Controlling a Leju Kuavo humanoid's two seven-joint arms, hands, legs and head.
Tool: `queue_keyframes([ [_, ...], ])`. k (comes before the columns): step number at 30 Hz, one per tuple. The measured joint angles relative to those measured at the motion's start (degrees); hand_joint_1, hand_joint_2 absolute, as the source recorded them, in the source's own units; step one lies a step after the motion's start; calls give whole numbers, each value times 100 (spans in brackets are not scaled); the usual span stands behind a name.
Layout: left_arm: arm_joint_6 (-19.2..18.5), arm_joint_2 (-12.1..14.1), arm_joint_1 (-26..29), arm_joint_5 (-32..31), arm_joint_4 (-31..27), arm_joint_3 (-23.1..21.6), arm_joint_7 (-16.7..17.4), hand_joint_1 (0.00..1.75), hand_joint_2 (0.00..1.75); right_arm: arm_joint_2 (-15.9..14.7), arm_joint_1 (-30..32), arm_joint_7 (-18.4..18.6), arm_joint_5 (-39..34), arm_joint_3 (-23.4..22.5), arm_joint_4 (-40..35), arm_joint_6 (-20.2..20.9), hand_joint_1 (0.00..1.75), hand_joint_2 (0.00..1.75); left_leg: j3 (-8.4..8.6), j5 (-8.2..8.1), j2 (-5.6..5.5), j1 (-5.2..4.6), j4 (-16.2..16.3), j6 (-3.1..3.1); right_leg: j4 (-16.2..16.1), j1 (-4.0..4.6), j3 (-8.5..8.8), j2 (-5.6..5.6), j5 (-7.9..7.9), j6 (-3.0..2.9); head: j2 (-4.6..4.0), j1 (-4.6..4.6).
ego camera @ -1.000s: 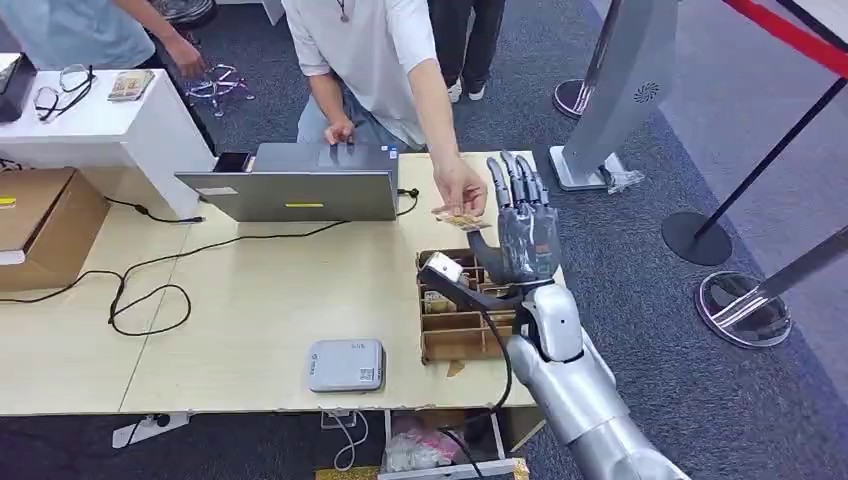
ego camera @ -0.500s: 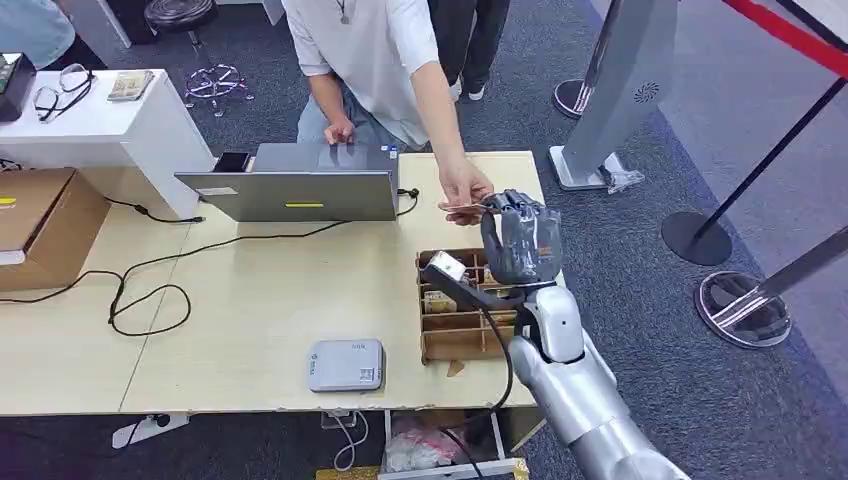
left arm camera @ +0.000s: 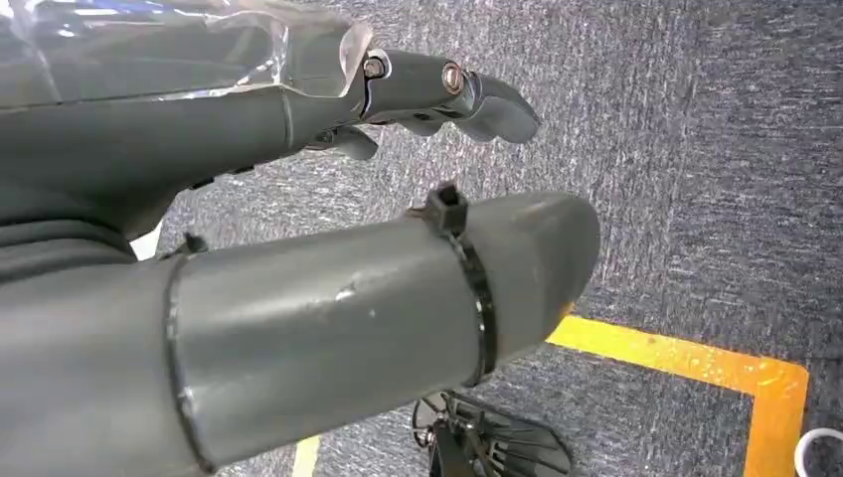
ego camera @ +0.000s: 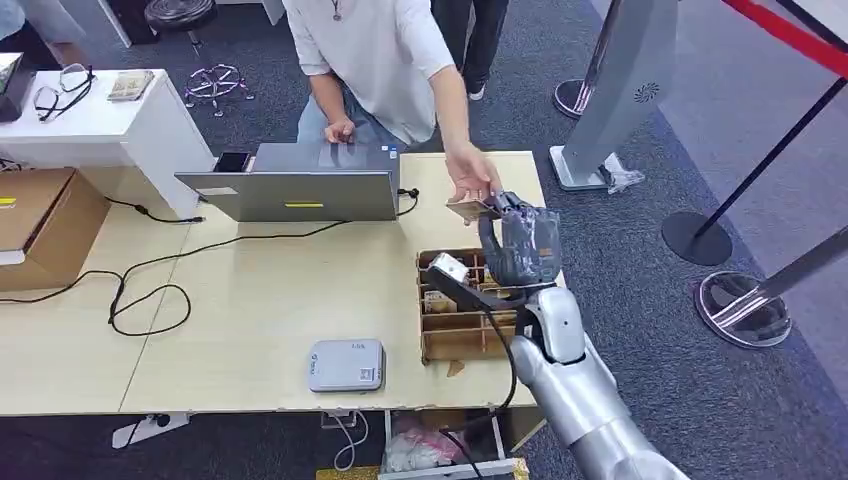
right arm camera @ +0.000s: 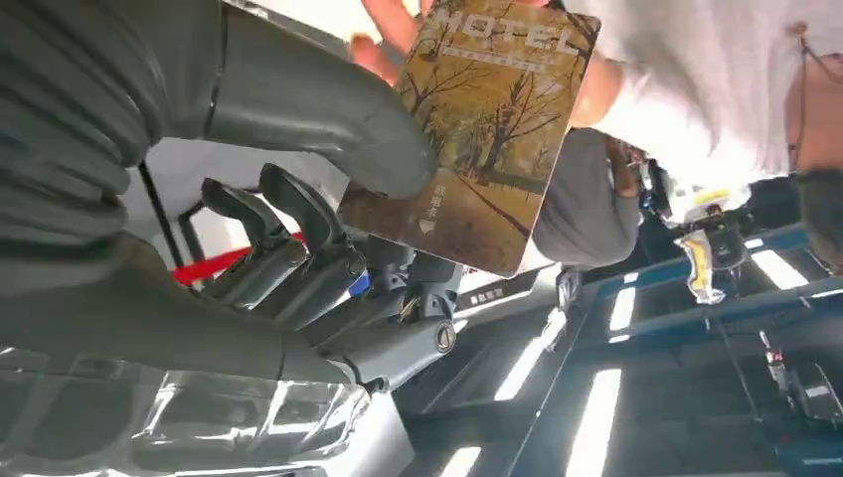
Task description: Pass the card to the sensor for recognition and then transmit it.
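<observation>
Now, right hand: the right hand [ego camera: 518,240] is raised above the far right part of the table [ego camera: 260,300], fingers curled in, the card pinched between thumb and fingers.
Card: the card [right arm camera: 477,129], printed with autumn trees and the word HOTEL, sits under the thick grey thumb [right arm camera: 328,109] with the darker fingers [right arm camera: 298,248] behind it; in the head view the card [ego camera: 467,208] juts from the hand's far side.
Person's hand: a person's hand [ego camera: 472,180] reaches down from beyond the table and touches the card's far end; whether it grips the card I cannot tell.
Sensor: the grey card reader [ego camera: 345,364] lies flat near the table's front edge, well apart from the right hand, nearer the robot and to its left.
Card box: a wooden compartment box [ego camera: 455,320] stands directly below the right hand.
Laptop: an open laptop [ego camera: 300,185] stands left of the right hand, at the table's far side.
Left hand: the left hand [left arm camera: 298,248] hangs over dark carpet with a yellow floor line [left arm camera: 696,363], fingers stretched out and apart, holding nothing.
</observation>
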Motion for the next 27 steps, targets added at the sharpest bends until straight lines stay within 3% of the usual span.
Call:
queue_keyframes([
  [9, 0, 0, 8, 2, 0, 0, 0, 0, 0, 0, -3, -133, -227, 0, -2, 44, 175, 175, 0, 0, 0, 0, 0, 0, 0, 0, 0, 0, 0, 0, 0, 0],
  [15, 2, 0, 14, 6, 0, 0, 22, 0, 0, -4, 86, -488, -872, 0, -304, 403, 175, 175, 1, 0, 0, 0, 0, 0, 0, 0, -1, 0, 0, 0, 0, 2],
  [18, 11, 0, 19, 72, 0, 0, 57, 0, 0, -11, 238, -837, -1846, 0, -711, 1254, 175, 175, 0, 0, 0, 0, 0, 0, 0, 0, -1, 0, -1, 0, 0, 0],
  [22, 11, 0, 37, 138, 0, 0, 68, 0, 0, -92, 513, -1173, -3796, 9, -1249, 3073, 175, 175, -1, 0, -4, 0, 0, 0, 0, 1, -1, -4, -1, 0, 0, 0],
  [24, 15, 0, 48, 146, 0, 0, 107, 0, 0, -172, 653, -1215, -4643, 43, -1481, 3890, 175, 175, -3, 0, -3, 0, 0, 0, 0, 0, -1, -4, -1, 1, 0, 0],
  [27, 20, -2, 51, 146, 0, 0, 122, 0, 0, -284, 713, -1169, -5690, 182, -1723, 4761, 175, 175, -2, 0, -2, 0, 0, 0, 0, 0, -1, -2, -1, 0, 0, 0],
])
